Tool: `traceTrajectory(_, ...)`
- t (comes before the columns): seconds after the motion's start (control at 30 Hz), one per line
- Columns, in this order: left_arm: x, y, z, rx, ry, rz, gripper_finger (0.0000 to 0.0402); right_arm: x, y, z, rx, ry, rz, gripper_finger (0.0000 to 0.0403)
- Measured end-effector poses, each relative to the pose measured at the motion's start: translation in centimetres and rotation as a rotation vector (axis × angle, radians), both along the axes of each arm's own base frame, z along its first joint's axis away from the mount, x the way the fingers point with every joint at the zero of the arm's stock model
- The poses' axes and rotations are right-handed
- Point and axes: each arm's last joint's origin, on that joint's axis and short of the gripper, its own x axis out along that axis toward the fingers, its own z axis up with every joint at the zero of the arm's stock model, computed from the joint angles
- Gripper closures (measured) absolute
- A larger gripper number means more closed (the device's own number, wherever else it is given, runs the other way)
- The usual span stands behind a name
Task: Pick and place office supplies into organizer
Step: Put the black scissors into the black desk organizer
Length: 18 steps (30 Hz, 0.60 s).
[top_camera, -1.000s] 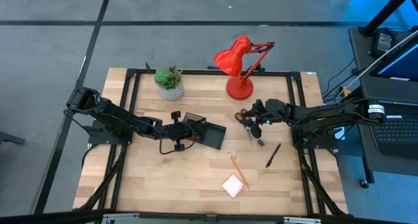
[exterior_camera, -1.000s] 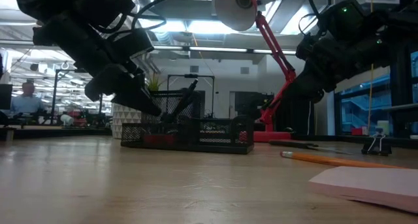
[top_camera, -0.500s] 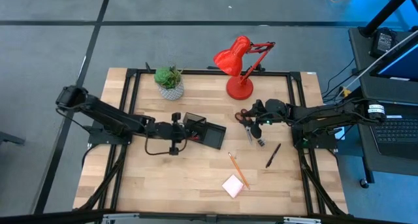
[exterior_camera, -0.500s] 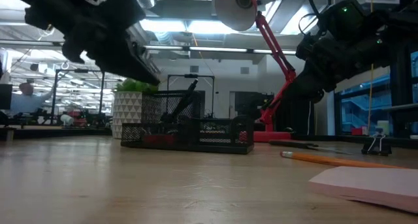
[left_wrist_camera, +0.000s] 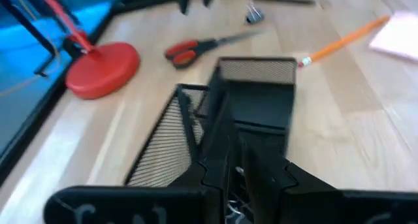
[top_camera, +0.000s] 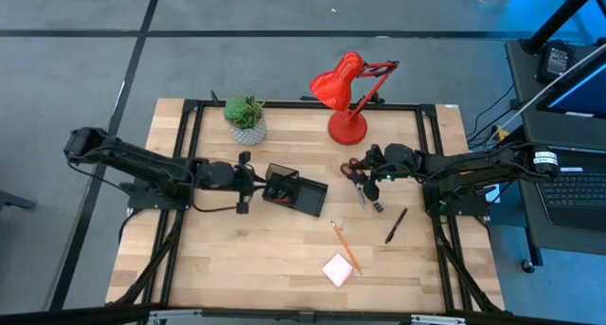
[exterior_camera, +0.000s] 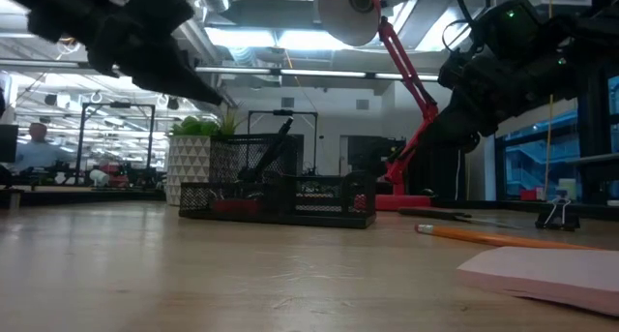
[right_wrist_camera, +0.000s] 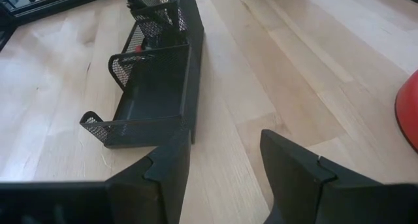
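Two hands are over the wooden surface, one on each side of the work. The left hand is raised just off the left end of the black mesh organizer, its fingers nearly together with nothing visible between them; in its wrist view the organizer lies directly ahead, close beyond the fingertips. The right hand is poised right over the red-handled scissors, near the base of the red desk lamp, its fingers spread apart and empty. From its wrist view the organizer sits well ahead across bare wood.

Just beside the scissors on the near side lies a small black clip, and a black pen rests farther toward the right edge. The orange pencil lies between the organizer and the front edge, its lower end touching or just beside the pink sticky-note pad. A potted green plant stands at the back left.
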Motion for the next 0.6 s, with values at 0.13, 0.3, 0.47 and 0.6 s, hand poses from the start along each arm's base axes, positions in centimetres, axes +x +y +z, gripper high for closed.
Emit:
traceTrajectory(0.13, -2.0, 0.7, -0.8, -0.037, -0.148, -0.011, 0.0364, 0.0, 0.0, 0.0, 0.001, -0.001, -0.001, 0.0214)
traceTrajectory(0.3, -3.9, 1.2, -2.0, -0.091, -0.284, -0.010, 0.0364, 0.0, 0.0, 0.1, 0.026, -0.009, -0.014, 0.0214)
traceTrajectory(0.47, -4.9, 1.5, -2.8, -0.117, -0.345, 0.009, 0.0364, 0.0, 0.0, 0.1, 0.095, -0.018, -0.051, 0.0215)
traceTrajectory(0.6, -5.1, 1.8, -3.2, -0.105, -0.349, 0.051, 0.0363, 0.0, -0.1, 0.1, 0.090, -0.019, -0.098, 0.0215)
